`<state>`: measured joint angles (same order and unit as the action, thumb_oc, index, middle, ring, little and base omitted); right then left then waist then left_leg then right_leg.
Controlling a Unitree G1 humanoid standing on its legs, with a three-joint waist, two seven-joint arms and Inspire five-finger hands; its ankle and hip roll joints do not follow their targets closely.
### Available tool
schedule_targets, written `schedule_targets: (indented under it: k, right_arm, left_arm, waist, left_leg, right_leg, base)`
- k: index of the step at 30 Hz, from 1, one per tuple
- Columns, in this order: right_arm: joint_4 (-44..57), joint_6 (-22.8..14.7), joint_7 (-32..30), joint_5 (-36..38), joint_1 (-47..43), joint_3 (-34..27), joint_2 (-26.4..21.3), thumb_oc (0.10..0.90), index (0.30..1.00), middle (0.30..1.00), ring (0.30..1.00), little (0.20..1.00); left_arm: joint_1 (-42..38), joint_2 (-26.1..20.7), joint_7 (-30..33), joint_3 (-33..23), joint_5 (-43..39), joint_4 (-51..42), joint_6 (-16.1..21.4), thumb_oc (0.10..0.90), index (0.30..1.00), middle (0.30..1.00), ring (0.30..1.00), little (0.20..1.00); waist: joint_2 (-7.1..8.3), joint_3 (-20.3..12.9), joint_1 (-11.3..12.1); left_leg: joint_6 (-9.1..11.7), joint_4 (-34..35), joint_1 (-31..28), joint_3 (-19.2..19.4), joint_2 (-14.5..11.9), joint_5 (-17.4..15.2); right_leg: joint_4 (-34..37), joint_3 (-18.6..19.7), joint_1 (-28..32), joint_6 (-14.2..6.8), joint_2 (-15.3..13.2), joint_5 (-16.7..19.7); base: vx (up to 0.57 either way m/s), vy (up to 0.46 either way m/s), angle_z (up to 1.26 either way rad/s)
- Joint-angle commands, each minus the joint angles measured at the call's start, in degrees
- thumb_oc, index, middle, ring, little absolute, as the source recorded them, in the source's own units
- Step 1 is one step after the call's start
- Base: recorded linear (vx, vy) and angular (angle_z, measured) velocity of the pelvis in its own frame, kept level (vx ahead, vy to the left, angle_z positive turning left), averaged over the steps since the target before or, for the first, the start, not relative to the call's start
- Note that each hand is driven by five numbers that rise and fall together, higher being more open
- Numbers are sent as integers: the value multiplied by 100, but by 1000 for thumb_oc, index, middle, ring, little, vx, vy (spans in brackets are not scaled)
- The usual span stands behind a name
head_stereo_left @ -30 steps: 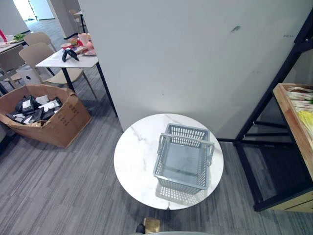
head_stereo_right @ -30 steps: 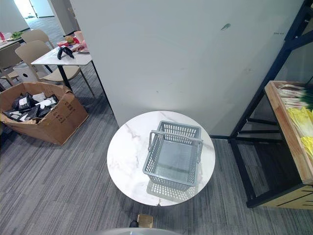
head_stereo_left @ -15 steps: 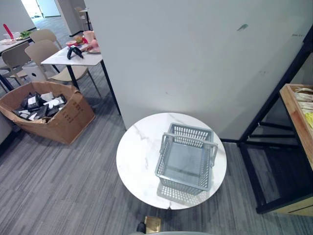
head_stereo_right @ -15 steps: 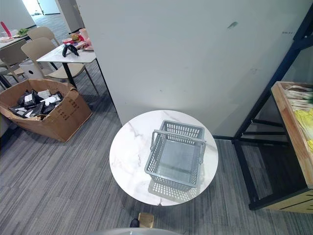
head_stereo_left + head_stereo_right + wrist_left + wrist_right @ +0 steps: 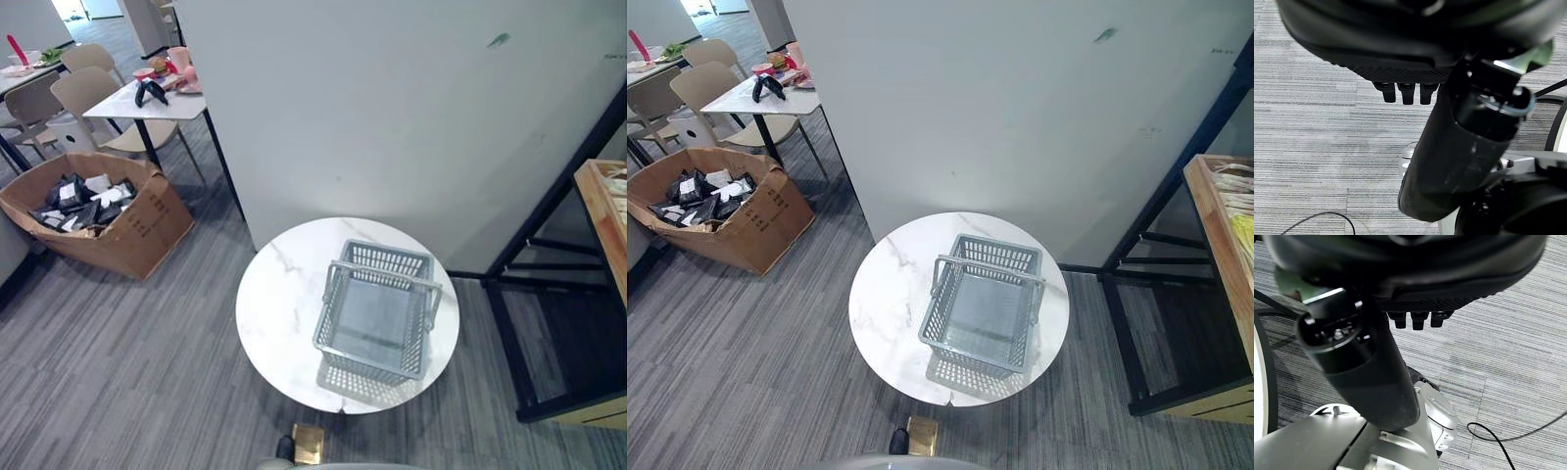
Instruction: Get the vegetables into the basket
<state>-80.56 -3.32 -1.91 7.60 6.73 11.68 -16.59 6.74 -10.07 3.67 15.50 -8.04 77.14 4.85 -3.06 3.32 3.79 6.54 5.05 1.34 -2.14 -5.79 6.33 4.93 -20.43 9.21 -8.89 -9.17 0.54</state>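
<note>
Grey plastic mesh basket point(image 5: 377, 315), upright and empty, handle raised across its top (spanning side to side), on the right half of a round white marble-look table point(image 5: 279, 313). Pale vegetables point(image 5: 1239, 211) in a wooden crate point(image 5: 1215, 245) at far right.

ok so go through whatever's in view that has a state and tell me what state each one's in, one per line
basket: upright on the round table, empty, handle raised above its rim
cardboard box: open on the floor, full of dark items
wooden crate: on the black rack, holding pale vegetables
left hand: empty, fingers straight
right hand: empty, fingers straight
</note>
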Motion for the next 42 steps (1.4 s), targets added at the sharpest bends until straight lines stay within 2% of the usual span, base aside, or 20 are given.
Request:
schedule_targets:
  k: [1, 9, 17, 30, 33, 42]
  right_arm:
    - [-100, -157, 87, -26, -547, -40, 228, 900, 1000, 1000, 1000, 1000]
    - [-103, -143, 106, -85, -531, -9, 216, 900, 1000, 1000, 1000, 1000]
    - [248, -242, 178, 42, -414, 137, 354, 900, 1000, 1000, 1000, 1000]
    - [398, -277, 163, 48, -402, 182, 375, 900, 1000, 1000, 1000, 1000]
    - [1140, -301, 227, 45, -132, 312, 450, 900, 1000, 1000, 1000, 1000]
    - [1720, -279, 296, -34, 141, 371, 407, 900, 1000, 1000, 1000, 1000]
  left_arm:
    - [-927, 251, -90, -121, -160, 36, 337, 900, 1000, 1000, 1000, 1000]
    - [-899, 247, -97, -119, -113, 92, 321, 900, 1000, 1000, 1000, 1000]
    - [-855, 133, -27, -225, -161, 193, 314, 900, 1000, 1000, 1000, 1000]
    - [-857, 86, -25, -283, -281, 170, 333, 900, 1000, 1000, 1000, 1000]
    - [-795, 14, -27, -355, -324, 222, 311, 900, 1000, 1000, 1000, 1000]
    - [-765, -43, 24, -405, -404, 191, 339, 900, 1000, 1000, 1000, 1000]
  waist:
    - [322, 276, 93]
    - [288, 244, 120]
    - [388, 234, 129]
    - [427, 240, 91]
    - [510, 218, 38]
    - [582, 223, -5]
  left_leg:
    - [-6, -5, -304, 144, 90, -241]
    - [-27, -5, -319, 138, 90, -267]
    - [-42, -5, -310, 113, 87, -260]
    - [-52, -5, -319, 145, 109, -265]
    - [-29, -5, -330, 179, 88, -253]
    - [-14, -5, -310, 254, 57, -233]
  right_leg:
    - [7, 188, -275, -118, -298, 547]
    - [7, 188, -276, -123, -294, 517]
    - [-45, 203, -271, -109, -279, 503]
    - [-54, 240, -303, -107, -278, 515]
    - [-44, 282, -309, -99, -256, 523]
    - [7, 356, -365, -114, -239, 570]
  base:
    - [40, 4, 1]
    - [4, 0, 0]
    - [2, -4, 0]
    - [0, 0, 0]
    - [-6, -26, 0]
    - [-17, -14, -6]
